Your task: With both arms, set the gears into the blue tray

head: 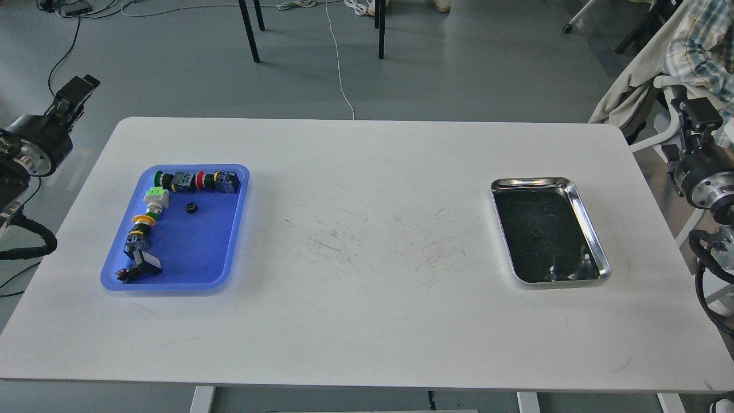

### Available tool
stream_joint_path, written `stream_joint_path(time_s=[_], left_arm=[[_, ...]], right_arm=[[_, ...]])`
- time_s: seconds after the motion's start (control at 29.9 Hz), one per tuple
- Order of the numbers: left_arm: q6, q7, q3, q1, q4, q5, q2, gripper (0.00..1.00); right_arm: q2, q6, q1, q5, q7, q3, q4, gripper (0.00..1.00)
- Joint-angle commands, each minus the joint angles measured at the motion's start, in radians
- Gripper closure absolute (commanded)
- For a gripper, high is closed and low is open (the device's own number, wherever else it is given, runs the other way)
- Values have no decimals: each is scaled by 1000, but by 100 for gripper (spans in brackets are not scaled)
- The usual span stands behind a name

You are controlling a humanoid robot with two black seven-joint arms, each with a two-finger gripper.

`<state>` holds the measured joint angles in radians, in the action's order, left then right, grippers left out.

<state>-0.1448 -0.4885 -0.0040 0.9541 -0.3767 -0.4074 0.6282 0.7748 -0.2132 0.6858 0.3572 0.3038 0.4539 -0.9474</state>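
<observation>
One gear sits in the blue tray, centre-left of frame, just right of the push-button switches. No gear shows in the steel tray, right. Left gripper upper left, right gripper far right; both off-table, finger state unreadable.

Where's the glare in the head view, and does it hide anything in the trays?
Head view: sharp throughout, light even and diffuse. Glare sits on the steel tray rim, and reflections mottle its black lining near the front corner, so small dark parts there are hard to read. The blue tray is matte, no glare; a gear reads clearly. The white table shows only faint scuffs and soft shadows.
</observation>
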Motion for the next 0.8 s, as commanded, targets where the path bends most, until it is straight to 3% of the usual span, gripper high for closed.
stream_joint_path(time_s=[0.0, 0.13, 0.2, 0.3, 0.57, 0.77], left_arm=[[-74, 0, -63, -6, -8, 18, 10, 15], [-170, 0, -151, -40, -24, 28, 15, 14], [-168, 0, -177, -46, -22, 28, 5, 13], [-157, 0, -183, -47, -22, 27, -4, 2], [-144, 0, -183, -47, -16, 32, -4, 2], [-266, 0, -186, -47, -10, 108, -24, 2]], right_arm=[[15, 0, 3, 40, 0, -29, -39, 4], [44, 0, 12, 75, 0, -50, -80, 4], [50, 0, 15, 107, 0, -50, -94, 4], [54, 0, 15, 157, 0, -50, -114, 4], [44, 0, 11, 172, 0, -54, -122, 4], [50, 0, 29, 209, -2, -132, -122, 4]])
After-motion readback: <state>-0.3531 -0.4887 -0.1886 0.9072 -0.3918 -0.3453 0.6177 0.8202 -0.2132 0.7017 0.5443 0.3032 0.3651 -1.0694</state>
